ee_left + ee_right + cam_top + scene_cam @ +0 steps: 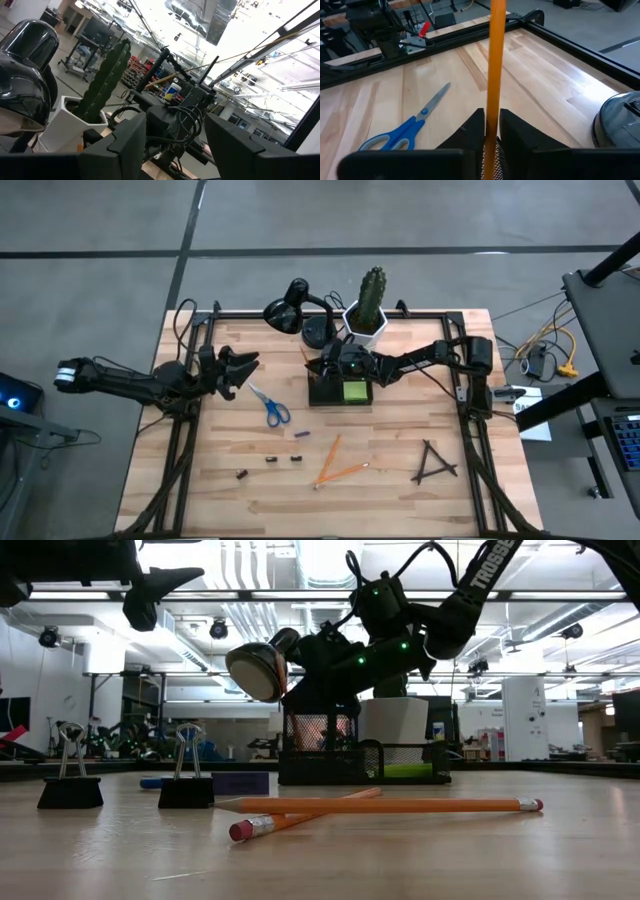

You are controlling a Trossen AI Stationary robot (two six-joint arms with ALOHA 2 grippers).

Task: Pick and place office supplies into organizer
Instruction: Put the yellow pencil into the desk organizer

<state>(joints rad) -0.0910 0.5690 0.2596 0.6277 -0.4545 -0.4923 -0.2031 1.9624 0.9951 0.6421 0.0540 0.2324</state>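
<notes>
- The tabletop (400,480) is made of light wood planks, with a black frame round its edge.
- Under and around it lies a grey floor (100,240) with dark lines across it.
- To one side stands a grey desk (610,320), with yellow cables (560,355) lying near it.
- Across the room, the ceiling is high, with white pipes (240,565) and long bars running along it.
- Small round lights (218,629) hang up there, and bright light pours in from above.
- A white cabinet (525,715) stands far back against the wall.
- Racks and stands (130,710) with many things on them fill the far side.
</notes>
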